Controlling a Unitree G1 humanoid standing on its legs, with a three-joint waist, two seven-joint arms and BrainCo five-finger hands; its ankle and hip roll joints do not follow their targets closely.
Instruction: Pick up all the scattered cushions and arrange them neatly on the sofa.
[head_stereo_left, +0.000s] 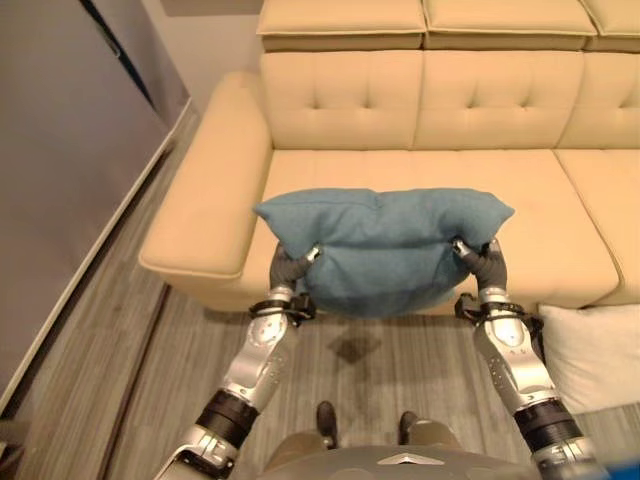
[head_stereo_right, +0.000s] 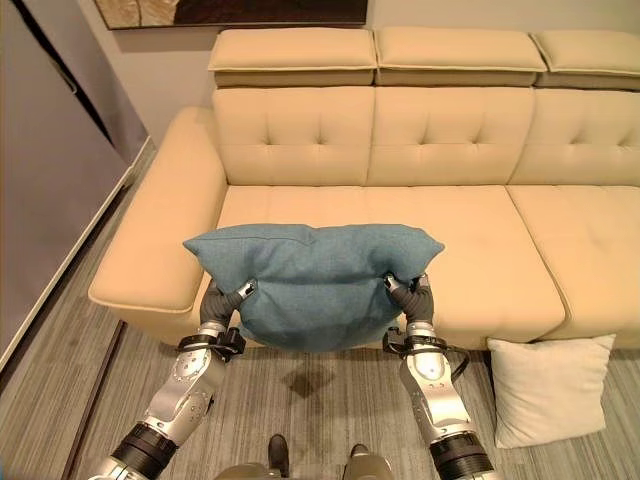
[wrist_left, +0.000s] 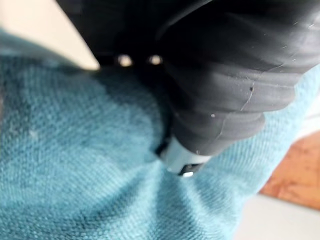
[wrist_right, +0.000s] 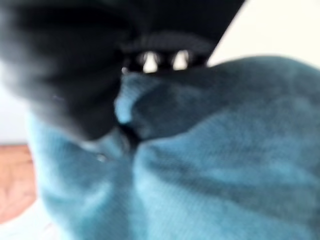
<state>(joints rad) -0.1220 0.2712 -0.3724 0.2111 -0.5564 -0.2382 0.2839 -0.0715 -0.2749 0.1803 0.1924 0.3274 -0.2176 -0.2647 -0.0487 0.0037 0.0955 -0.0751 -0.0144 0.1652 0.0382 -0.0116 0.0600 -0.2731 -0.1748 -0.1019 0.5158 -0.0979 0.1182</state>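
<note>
A cushion (head_stereo_right: 312, 285) hangs before the sofa's (head_stereo_right: 400, 215) seat edge, between the left hand (head_stereo_right: 222, 302) and right hand (head_stereo_right: 414, 298), with a pillow (head_stereo_right: 548, 388) on the floor (head_stereo_right: 330, 390) at right.

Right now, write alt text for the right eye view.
Both robot hands, left robot hand and right robot hand, hold a blue cushion in front of a beige sofa. A white cushion leans against the sofa's front, on the floor.

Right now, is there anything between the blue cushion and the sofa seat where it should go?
Nothing visible: the blue cushion, pinched by the left hand and right hand, hangs before a bare sofa seat.
</note>
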